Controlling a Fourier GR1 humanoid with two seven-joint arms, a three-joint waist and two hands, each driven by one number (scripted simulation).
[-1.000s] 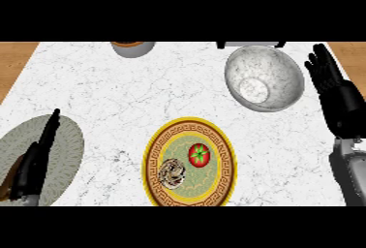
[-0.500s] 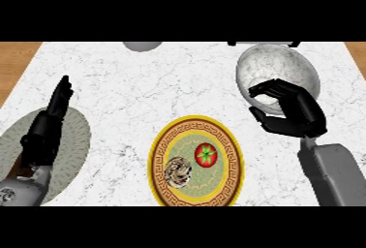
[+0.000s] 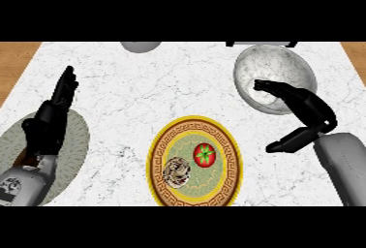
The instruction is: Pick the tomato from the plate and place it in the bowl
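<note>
A red tomato (image 3: pixel 205 155) with a green stem lies on the yellow patterned plate (image 3: pixel 194 127) at the lower middle of the counter. A brown speckled item (image 3: pixel 177 172) sits beside it on the same plate. The marbled bowl (image 3: pixel 271 63) stands at the upper right. My right hand (image 3: pixel 300 111) hovers over the bowl's near rim, to the right of the plate and apart from the tomato, fingers bent and holding nothing. My left hand (image 3: pixel 50 116) rests open at the left, fingers up.
A grey oval mat (image 3: pixel 71 140) lies at the lower left under my left forearm. A grey round object (image 3: pixel 140 46) sits at the counter's far edge. A dark object (image 3: pixel 262 43) shows behind the bowl. Wooden floor shows past both far corners.
My right hand has swung in from the right edge toward the plate, dropping lower and curling its fingers. The left hand has risen slightly at the left. The tomato has not moved.
</note>
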